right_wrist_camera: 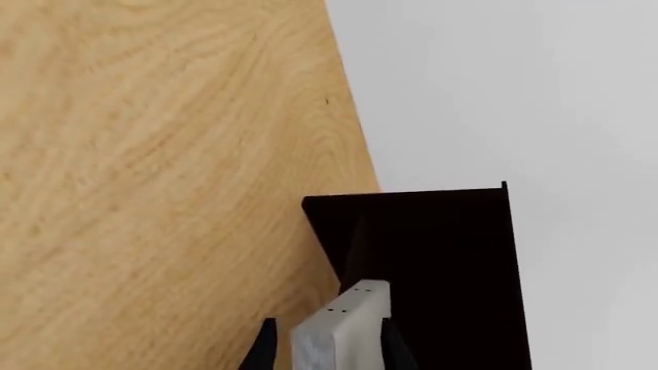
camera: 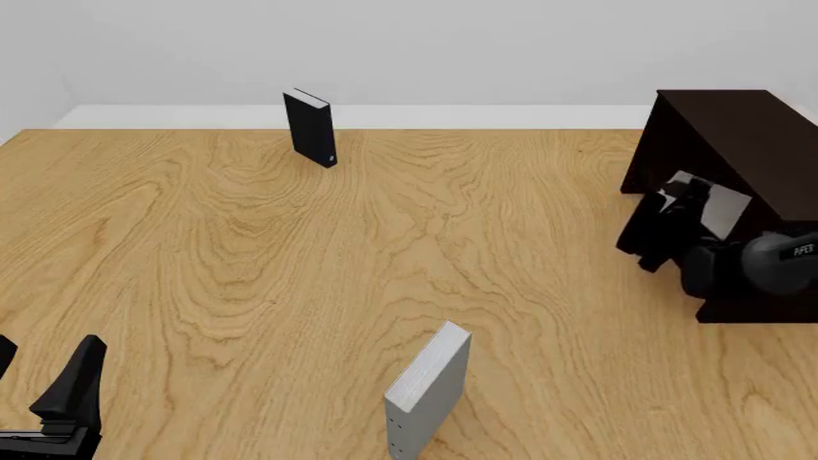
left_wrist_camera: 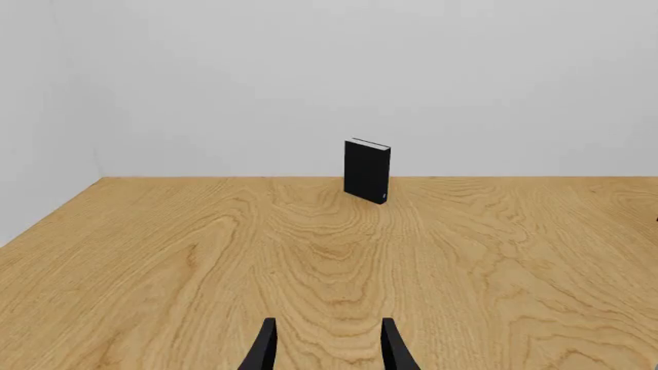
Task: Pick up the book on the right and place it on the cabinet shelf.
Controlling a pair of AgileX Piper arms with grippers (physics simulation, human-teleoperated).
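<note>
Right fingers (right_wrist_camera: 277,351) clamp the book (right_wrist_camera: 344,327) between them, at the cabinet shelf (camera: 735,144) opening.

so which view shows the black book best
The left wrist view: the black book stands upright, centred and unobstructed on the table. The front view shows it smaller, at the far side. The right wrist view misses it.

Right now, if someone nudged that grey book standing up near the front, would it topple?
Probably. The grey book stands on a narrow edge, tall and thin, so a sideways push likely tips it. It looks a stiff slab, unlikely to bend.
</note>
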